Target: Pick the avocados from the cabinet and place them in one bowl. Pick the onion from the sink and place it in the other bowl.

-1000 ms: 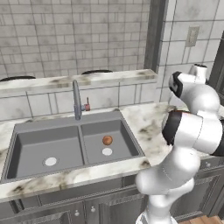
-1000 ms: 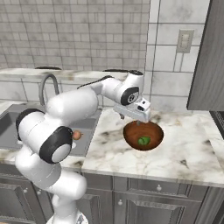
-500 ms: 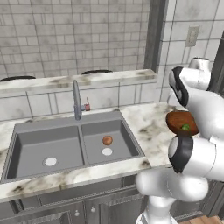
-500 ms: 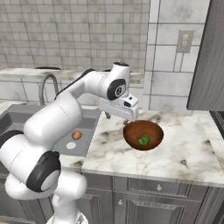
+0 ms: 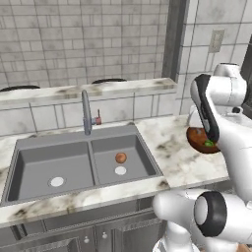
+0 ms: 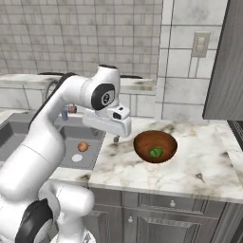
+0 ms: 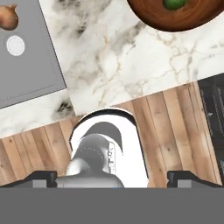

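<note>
One onion [image 6: 83, 146] lies lower left of your empty, spread-fingered gripper [image 6: 115, 138], which hovers between the sink [image 6: 28, 142] and the reddish-brown bowl [image 6: 142, 149].

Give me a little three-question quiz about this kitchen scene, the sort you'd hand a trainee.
1. True or false: the small orange-brown onion lies in the grey double-basin sink, in the basin nearer the reddish-brown bowl.
2. What lies in the shallow reddish-brown bowl? A) an onion B) a bright green avocado C) nothing
3. Fill in: the claw hangs over the marble ______, between sink and bowl.

Key: 1 true; 2 B; 3 counter.
</note>
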